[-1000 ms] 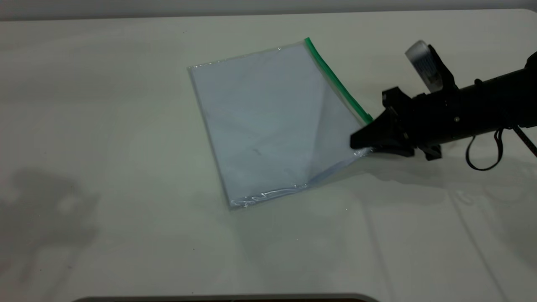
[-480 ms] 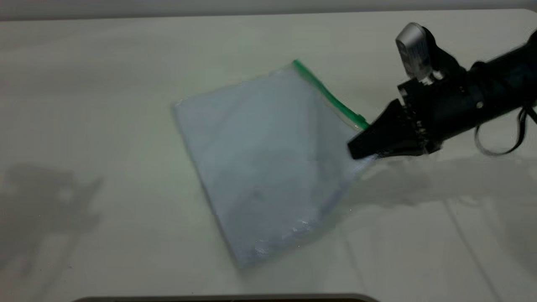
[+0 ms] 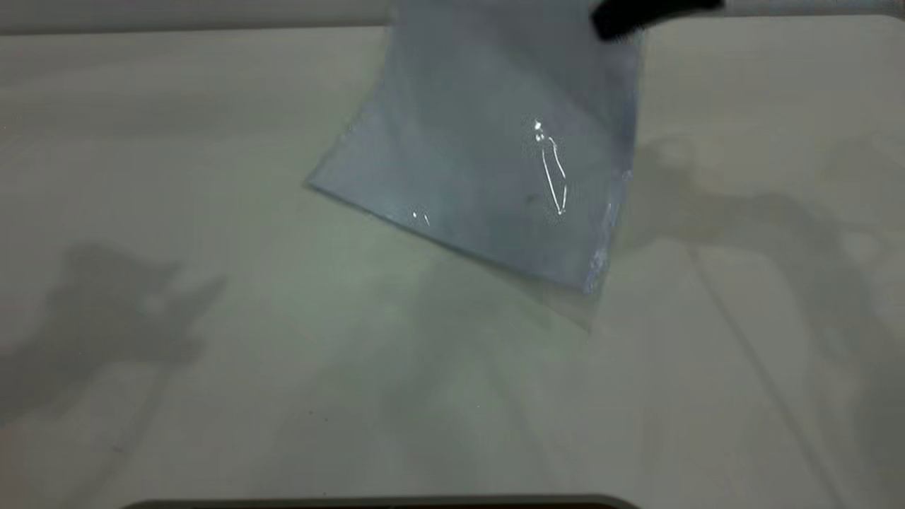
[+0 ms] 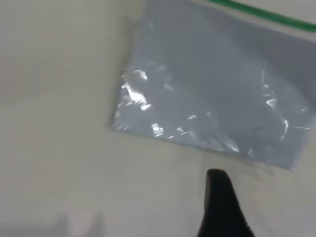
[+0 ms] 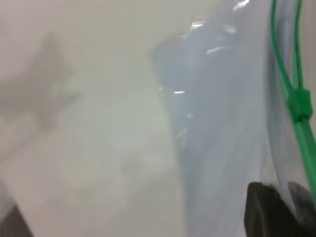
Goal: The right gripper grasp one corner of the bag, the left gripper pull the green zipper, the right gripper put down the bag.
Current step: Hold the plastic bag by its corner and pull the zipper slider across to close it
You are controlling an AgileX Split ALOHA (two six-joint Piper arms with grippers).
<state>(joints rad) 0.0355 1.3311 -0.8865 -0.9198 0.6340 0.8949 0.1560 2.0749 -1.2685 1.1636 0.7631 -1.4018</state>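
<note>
Bag (image 3: 495,162) now hoisted off the surface (image 3: 212,353), hanging by its corner | your right gripper (image 3: 622,18) risen to the view's top, jaws clamped on it | zipper (image 5: 291,94) exposed, slider near that grip | left gripper (image 4: 222,207) above the bag, jaw state unclear; pull next.

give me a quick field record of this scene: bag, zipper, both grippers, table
bag: flat clear bluish plastic pouch, lifted by one top corner, hanging tilted above the table
zipper: bright green strip along the pouch's edge, darker green slider tab near the held corner
right gripper: black claw at the exterior view's top edge, shut on the pouch corner
left gripper: one black tapered finger visible, apart from the pouch
table: pale matte surface
</note>
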